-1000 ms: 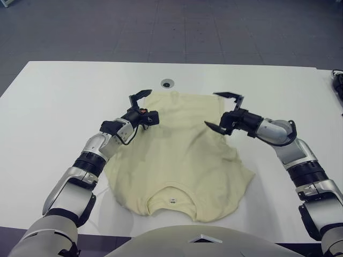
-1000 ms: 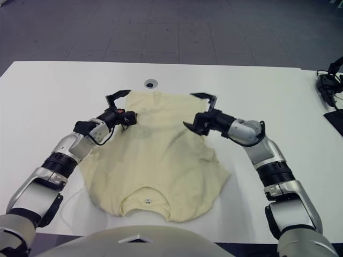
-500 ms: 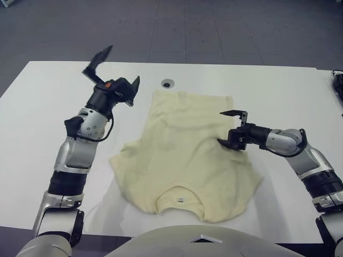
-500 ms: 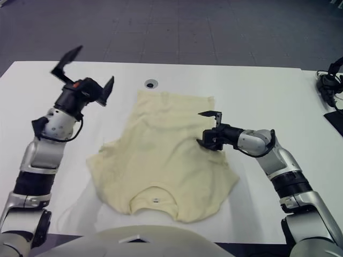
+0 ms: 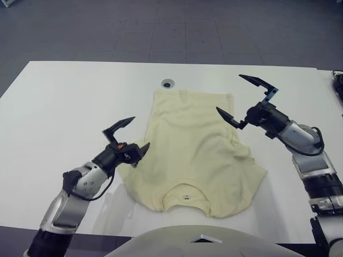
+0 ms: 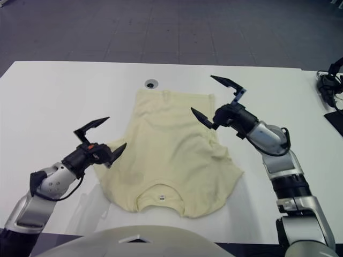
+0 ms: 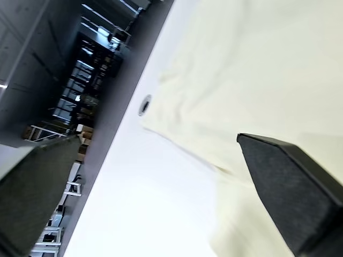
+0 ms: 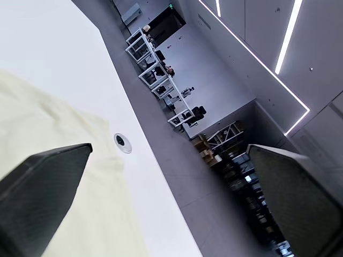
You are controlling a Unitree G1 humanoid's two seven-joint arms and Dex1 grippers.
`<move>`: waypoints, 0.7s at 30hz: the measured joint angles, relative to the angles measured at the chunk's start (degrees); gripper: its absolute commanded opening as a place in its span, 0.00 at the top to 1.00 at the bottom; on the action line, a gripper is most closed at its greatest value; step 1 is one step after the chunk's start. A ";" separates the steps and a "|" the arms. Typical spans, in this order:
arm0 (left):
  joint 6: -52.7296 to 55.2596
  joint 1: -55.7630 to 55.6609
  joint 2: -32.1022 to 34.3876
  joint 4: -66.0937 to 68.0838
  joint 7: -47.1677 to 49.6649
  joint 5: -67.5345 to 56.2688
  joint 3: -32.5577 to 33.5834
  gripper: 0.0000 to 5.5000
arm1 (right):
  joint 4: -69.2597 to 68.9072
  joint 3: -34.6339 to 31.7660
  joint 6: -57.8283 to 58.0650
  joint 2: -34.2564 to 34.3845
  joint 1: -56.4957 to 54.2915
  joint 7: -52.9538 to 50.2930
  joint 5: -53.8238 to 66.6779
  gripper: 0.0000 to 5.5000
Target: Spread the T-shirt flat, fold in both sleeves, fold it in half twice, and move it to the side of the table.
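A white bench (image 5: 64,96) carries a pale yellow T-shirt (image 5: 187,155), its collar toward the near edge. A small round port (image 5: 168,83) sits just beyond its hem.

No text, number, brand or sign can be read in any view. A small dark mark (image 5: 185,197) is seen inside the neckline of the T-shirt (image 5: 187,144), but it is too small for print to be made out. A green lit sign (image 8: 170,6) far beyond the table (image 5: 64,101) is likewise too small to be read.
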 measured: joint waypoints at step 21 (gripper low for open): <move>28.22 20.33 -34.86 -7.20 27.04 -82.01 15.08 0.20 | -10.23 -8.75 7.08 5.53 10.91 -0.22 9.31 0.02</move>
